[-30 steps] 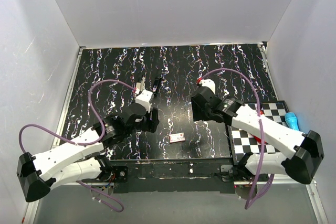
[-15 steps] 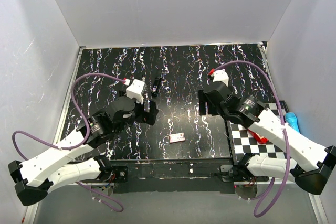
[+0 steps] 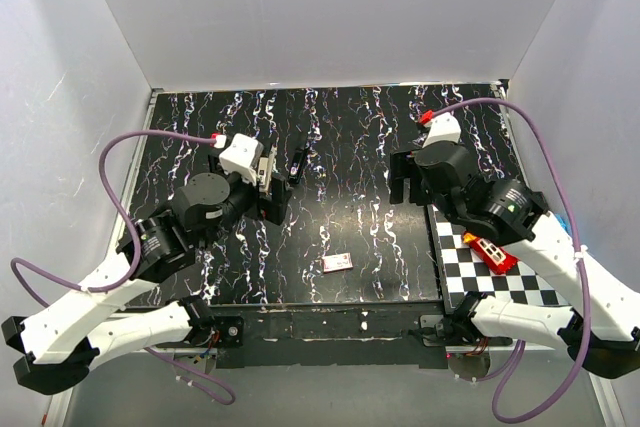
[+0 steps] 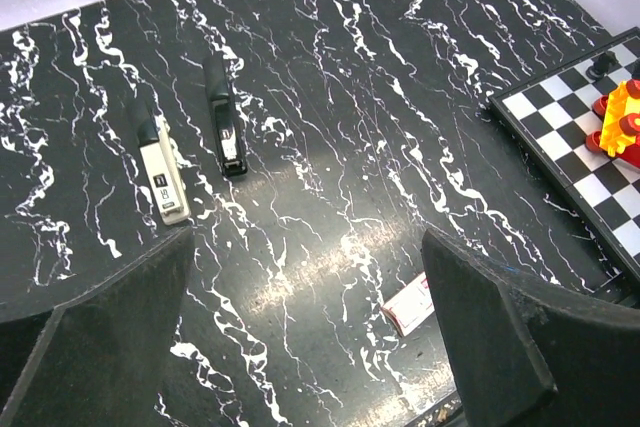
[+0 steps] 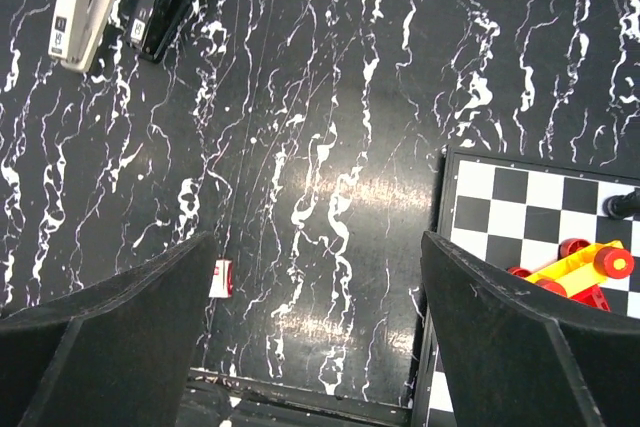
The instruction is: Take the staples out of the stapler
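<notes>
the left gripper (image 4: pixel 300 347) and the right gripper (image 5: pixel 310 347) both hang above the glossy black white-veined table (image 3: pixel 350 127), dark fingers spread wide with nothing between them. nearer the arm bases, a small red-and-white cardboard box (image 4: pixel 410 307) lies flat, and off to the right sits a black-and-white chequered mat (image 5: pixel 520 197) carrying a red-and-yellow plastic toy (image 5: pixel 575 262). farther back, side by side and just apart, lie a beige-and-black stapler (image 4: pixel 160 172) and a slim glossy black stapler (image 4: pixel 222 127), both closed; which one holds the staples i cannot tell. either looks rigid, fairly heavy for its size and smooth-skinned, so likely to skid on the shiny surface. a sound hold would be across the long sides of the base near the hinge end, leaving the other pincer free to lift the top arm. the staple strip itself is probably thin and snaps easily.
</notes>
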### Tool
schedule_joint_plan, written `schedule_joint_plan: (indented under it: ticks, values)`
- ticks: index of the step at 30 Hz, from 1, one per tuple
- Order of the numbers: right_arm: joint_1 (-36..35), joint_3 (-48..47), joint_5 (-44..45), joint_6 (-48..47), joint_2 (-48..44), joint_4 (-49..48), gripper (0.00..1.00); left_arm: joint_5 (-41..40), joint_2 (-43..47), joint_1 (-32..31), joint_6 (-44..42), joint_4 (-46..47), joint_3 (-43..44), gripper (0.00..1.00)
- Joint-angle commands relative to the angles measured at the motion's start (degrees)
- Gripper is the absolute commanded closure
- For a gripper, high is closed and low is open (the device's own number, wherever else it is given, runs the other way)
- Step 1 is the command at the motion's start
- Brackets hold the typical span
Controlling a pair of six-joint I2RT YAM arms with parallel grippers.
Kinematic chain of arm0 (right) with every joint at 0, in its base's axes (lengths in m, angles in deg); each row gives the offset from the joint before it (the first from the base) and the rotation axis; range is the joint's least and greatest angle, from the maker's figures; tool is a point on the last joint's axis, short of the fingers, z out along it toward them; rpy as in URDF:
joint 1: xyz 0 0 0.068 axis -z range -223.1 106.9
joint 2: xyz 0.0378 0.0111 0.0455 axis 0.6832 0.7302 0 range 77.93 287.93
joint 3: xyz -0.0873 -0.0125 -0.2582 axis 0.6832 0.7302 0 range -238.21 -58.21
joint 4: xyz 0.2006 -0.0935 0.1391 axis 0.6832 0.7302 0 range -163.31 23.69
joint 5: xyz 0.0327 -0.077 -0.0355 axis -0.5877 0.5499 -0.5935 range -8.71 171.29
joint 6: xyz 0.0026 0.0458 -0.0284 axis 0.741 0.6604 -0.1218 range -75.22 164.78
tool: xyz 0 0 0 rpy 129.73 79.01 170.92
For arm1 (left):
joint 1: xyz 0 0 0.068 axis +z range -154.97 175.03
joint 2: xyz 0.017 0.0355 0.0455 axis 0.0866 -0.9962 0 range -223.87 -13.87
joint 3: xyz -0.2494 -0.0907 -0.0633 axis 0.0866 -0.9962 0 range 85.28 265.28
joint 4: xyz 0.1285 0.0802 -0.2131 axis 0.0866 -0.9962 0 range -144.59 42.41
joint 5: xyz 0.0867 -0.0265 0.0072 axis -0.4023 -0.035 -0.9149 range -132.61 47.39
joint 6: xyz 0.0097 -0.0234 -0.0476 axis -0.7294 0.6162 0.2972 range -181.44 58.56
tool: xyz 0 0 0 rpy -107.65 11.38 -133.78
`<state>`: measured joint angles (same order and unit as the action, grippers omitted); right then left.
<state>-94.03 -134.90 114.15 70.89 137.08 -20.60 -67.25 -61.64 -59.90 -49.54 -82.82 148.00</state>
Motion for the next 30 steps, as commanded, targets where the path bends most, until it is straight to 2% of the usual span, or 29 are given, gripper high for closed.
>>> schedule_joint_plan:
  ticks: [1, 27, 30]
  values:
    - [0.22, -2.68, 4.14, -1.58, -1.94, 0.12, 0.09, 0.12, -0.04, -0.26, -3.9, -0.46, 3.46, 0.02]
    - [0.22, -0.22, 4.14, -7.04, -4.93, -6.04, 0.08, -0.4, -3.12, -0.26, -7.07, 3.84, 6.19, 0.02]
    - [0.22, -1.1, 4.84, -5.98, -3.87, -5.51, 0.06, -0.76, -3.03, -0.26, -7.77, 4.28, 6.36, 0.02]
